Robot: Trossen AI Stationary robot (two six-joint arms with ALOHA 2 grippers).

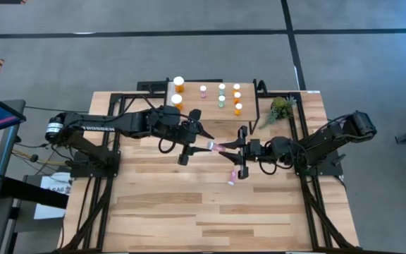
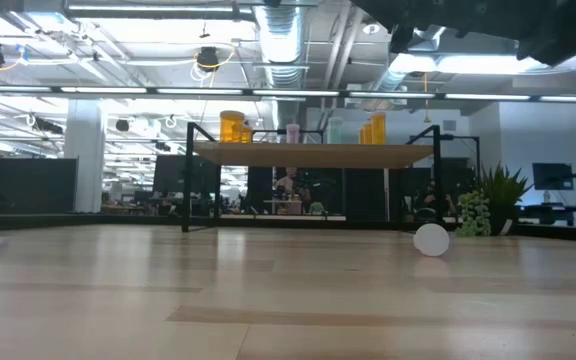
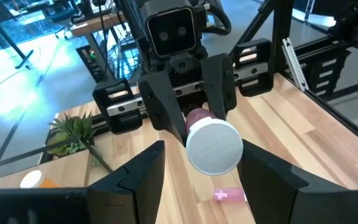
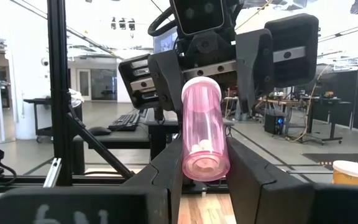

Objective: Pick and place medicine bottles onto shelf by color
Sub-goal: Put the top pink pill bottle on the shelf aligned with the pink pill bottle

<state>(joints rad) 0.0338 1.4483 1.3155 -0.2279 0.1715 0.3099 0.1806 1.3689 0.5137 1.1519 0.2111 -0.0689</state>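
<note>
A pink medicine bottle with a white cap is held level in the air between my two grippers. My right gripper is shut on its bottom end. My left gripper is open, with one finger on either side of the cap end. A second pink bottle lies on its side on the table; it also shows in the low view. The shelf stands at the far edge and carries orange, pink and pale green bottles. My right gripper pinches the pink bottle's bottom end between its two fingers. The fingers come level from the table's right and lie along the bottle. The bottle is lifted clear and lies level, its capped end pointing at my left gripper.
A small green plant stands just right of the shelf. On the shelf, two larger orange bottles stand at the left, a pink one beside them, then pale green ones and small orange ones.
</note>
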